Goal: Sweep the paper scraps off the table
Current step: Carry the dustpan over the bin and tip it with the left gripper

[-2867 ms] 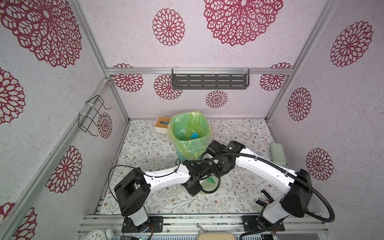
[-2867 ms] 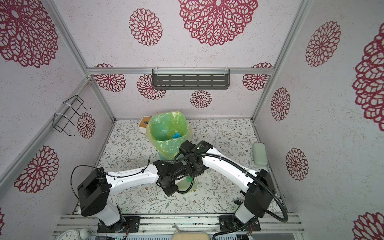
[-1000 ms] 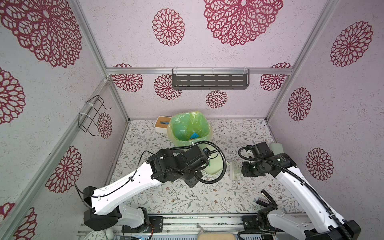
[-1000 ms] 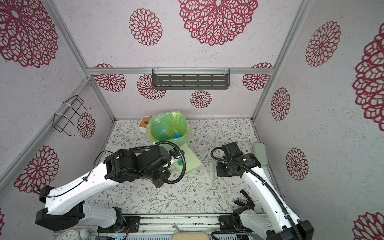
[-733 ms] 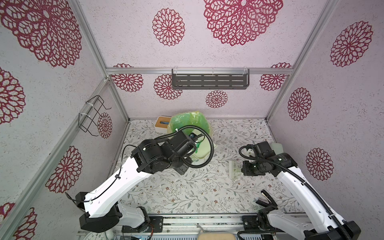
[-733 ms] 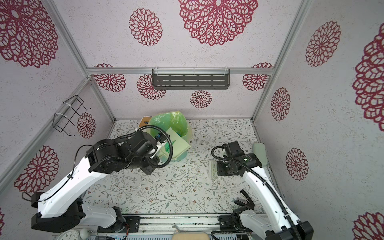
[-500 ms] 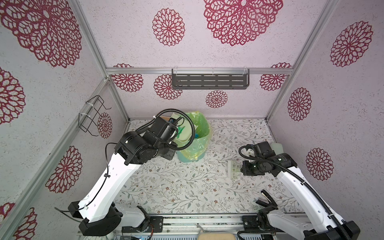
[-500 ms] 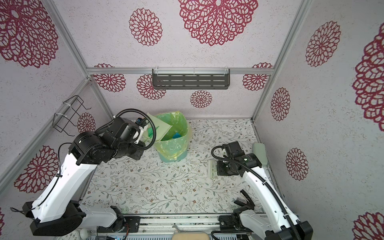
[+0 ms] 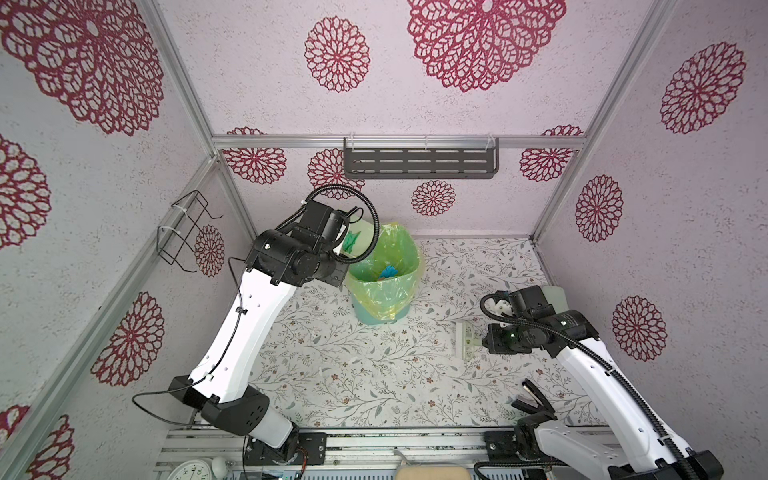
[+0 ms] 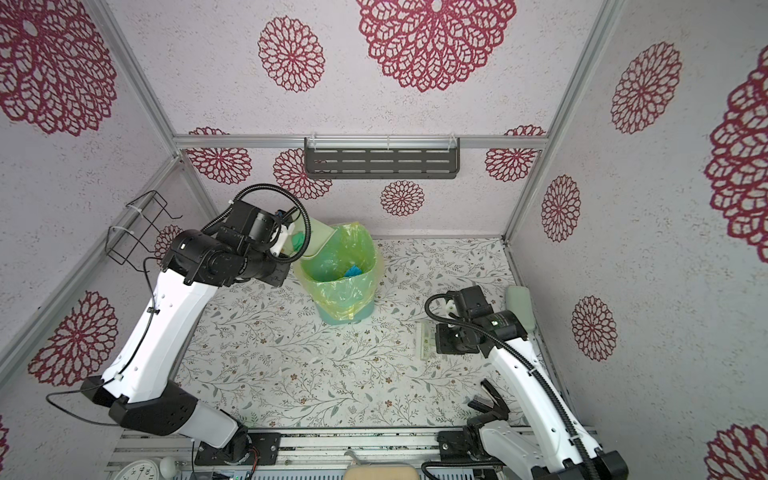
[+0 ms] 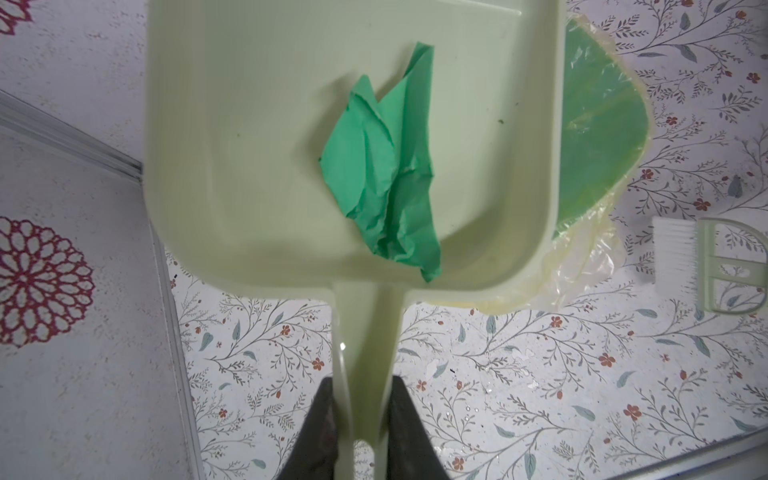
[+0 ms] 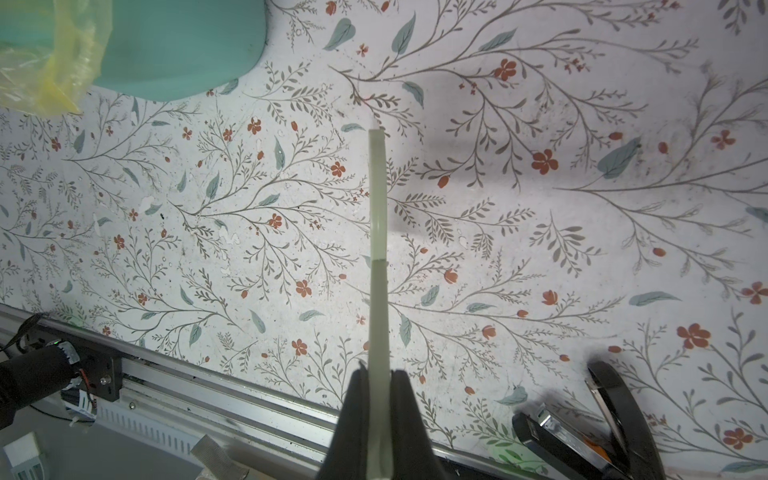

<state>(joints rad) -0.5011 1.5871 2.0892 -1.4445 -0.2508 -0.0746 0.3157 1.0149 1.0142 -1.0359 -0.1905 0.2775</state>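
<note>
The left end effector [image 11: 359, 386] clamps the handle of the dustpan [image 11: 249, 166], which carries a green paper scrap [image 11: 382, 166] at the rim of the bin [image 9: 384, 299], where blue scraps [image 9: 388, 271] lie, while the right end effector [image 12: 379, 374] pinches the brush [image 12: 377, 208] above the table [image 9: 353, 374].

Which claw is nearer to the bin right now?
Left. The left claw holds the dustpan raised at the rim of the bin, on its left in both top views. The right claw grips the brush over the table, well off to the right.
</note>
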